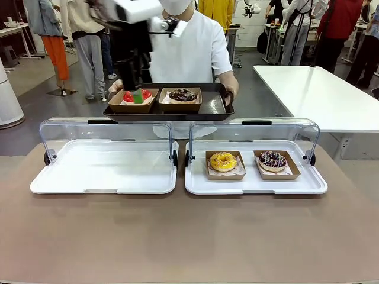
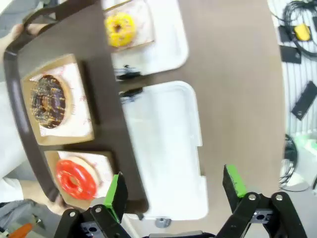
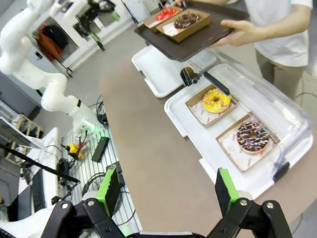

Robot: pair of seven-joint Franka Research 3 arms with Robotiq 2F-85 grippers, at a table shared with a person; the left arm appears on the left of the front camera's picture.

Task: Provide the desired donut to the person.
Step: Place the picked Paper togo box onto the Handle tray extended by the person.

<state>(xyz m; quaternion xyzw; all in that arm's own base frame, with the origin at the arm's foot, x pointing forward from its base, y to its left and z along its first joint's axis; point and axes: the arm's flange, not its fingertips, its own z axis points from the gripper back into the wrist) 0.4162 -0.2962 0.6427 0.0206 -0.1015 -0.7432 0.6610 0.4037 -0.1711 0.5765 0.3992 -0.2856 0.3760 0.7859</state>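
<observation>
Altogether four donuts: two on the person's tray [image 1: 220,109], two in the white case [image 1: 308,188].

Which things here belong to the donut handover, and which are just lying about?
Job:
- red-glazed donut in a brown cardboard tray
- dark rectangular serving tray
- person in a white top
- open left gripper

Lying about:
- yellow donut
- sprinkled chocolate donut
- empty white display tray
</observation>
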